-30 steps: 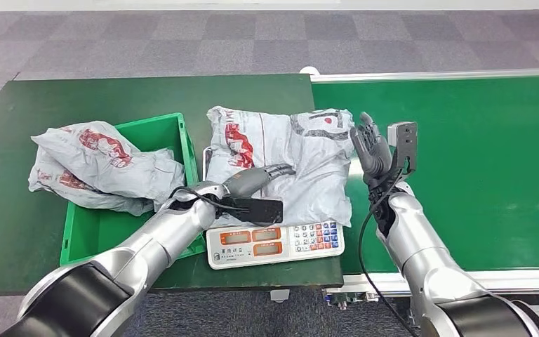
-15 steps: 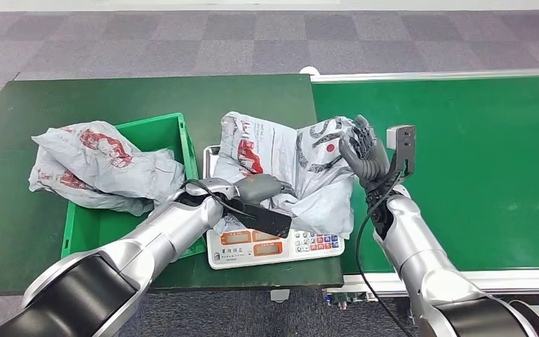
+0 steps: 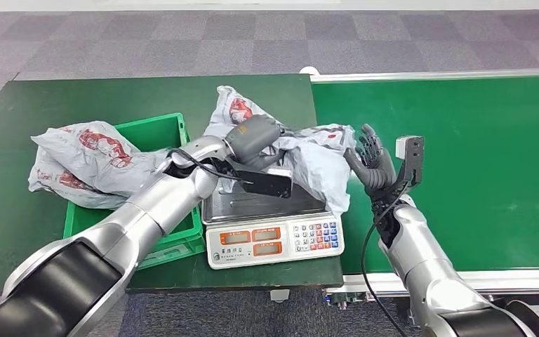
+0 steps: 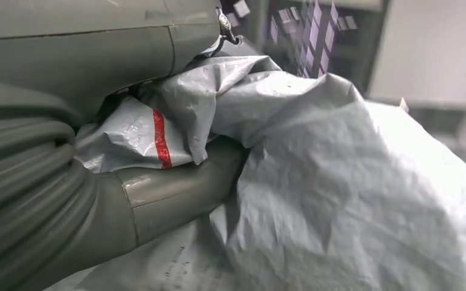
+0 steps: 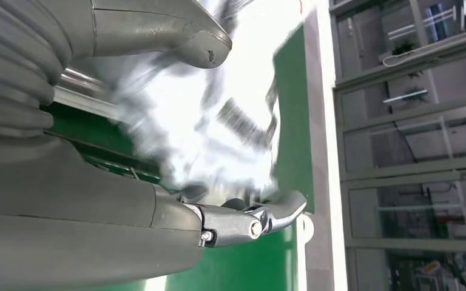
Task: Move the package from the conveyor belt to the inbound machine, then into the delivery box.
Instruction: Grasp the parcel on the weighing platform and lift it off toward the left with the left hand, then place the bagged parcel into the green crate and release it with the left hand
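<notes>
Two surfaces meet here: a dark green counter [image 3: 112, 95] carrying the scale and bin, and the belt [image 3: 477, 161] beside it. Next largest, the green bin [image 3: 156, 133] already holds two bags [image 3: 98, 165], so it is likely the delivery box. A grey package [image 3: 309, 158] hangs off the scale [image 3: 274, 235], lifted clear of the pan, presumably after weighing. Left robot hand [image 3: 253, 140] clenches its crumpled film; right robot hand [image 3: 372, 161] stands spread beside it, holding nothing.
</notes>
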`<action>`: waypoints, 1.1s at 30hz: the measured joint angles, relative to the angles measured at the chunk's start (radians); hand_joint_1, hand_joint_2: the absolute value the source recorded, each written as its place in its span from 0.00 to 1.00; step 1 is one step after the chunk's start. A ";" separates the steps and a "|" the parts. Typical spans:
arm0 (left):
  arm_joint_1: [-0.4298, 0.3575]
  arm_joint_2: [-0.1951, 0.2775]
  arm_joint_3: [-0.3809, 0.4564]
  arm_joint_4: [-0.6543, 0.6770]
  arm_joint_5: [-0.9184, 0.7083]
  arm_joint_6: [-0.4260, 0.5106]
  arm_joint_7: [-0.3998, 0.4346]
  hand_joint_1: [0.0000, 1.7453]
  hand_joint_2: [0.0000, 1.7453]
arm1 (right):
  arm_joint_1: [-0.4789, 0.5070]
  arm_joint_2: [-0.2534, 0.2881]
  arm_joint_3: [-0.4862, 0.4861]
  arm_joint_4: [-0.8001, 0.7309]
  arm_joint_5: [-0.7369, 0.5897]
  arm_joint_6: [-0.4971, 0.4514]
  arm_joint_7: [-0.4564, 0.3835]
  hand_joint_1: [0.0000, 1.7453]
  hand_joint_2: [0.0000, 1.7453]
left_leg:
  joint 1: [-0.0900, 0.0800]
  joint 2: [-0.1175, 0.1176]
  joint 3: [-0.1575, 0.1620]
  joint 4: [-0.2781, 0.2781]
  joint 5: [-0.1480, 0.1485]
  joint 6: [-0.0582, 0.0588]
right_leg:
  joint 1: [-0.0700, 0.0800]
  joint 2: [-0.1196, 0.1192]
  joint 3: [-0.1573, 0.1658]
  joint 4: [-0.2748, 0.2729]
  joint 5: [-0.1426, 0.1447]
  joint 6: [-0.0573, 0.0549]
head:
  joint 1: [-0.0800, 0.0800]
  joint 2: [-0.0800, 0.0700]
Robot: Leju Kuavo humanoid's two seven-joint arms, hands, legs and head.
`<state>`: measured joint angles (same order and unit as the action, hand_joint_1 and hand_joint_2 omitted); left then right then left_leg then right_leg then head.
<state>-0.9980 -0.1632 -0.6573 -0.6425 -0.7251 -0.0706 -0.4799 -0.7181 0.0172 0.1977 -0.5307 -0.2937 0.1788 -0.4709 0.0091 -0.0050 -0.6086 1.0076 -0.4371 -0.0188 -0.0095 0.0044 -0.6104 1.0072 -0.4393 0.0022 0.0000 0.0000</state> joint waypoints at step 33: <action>0.881 0.676 0.597 -0.677 -0.457 0.267 0.363 1.00 1.00 | 0.341 -0.117 -0.158 -0.401 0.017 -0.015 0.066 0.00 1.00 | 0.001 0.015 0.008 -0.003 -0.011 -0.005 | 0.001 0.013 0.001 0.000 -0.008 -0.006 | 0.000 0.000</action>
<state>-0.1174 0.5127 -0.0601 -1.3191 -1.1822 0.1969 -0.1170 -0.3774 -0.0996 0.0397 -0.9319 -0.2763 0.1641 -0.4049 0.0101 0.0099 -0.6010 1.0041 -0.4476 -0.0237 -0.0084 0.0176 -0.6093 1.0075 -0.4469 -0.0035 -0.0002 0.0000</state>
